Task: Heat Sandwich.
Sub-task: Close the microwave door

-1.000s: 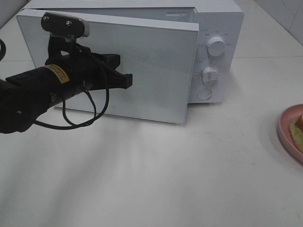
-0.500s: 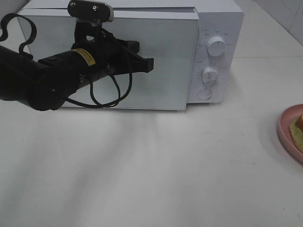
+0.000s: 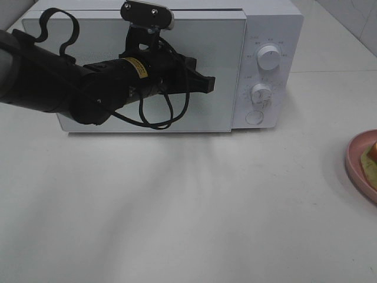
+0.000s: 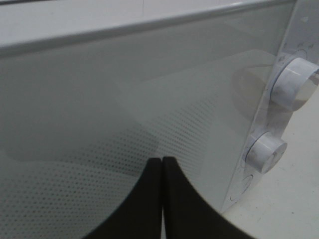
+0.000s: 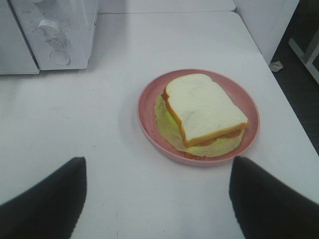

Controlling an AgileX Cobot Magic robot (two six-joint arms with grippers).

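Observation:
The sandwich (image 5: 204,107), white bread with a tan crust and pale green-yellow filling, lies on a round pink plate (image 5: 149,94). In the high view only a sliver of the sandwich (image 3: 371,158) and of the plate (image 3: 356,162) shows at the right edge. My right gripper (image 5: 157,169) is open and empty, on the near side of the plate. The white microwave (image 3: 274,26) stands at the back with its door (image 3: 227,59) almost closed. My left gripper (image 3: 207,84) is shut and empty, its fingertips (image 4: 154,167) pressed against the door near the control panel.
The microwave's panel has two knobs (image 3: 269,58) (image 3: 261,93) and a round button (image 3: 254,117). The white table (image 3: 188,212) extends in front. The table's right edge and a dark floor (image 5: 299,64) lie just beyond the plate.
My left gripper has moved right and back, pushing the microwave door from ajar to almost closed. The plate and sandwich have not moved.

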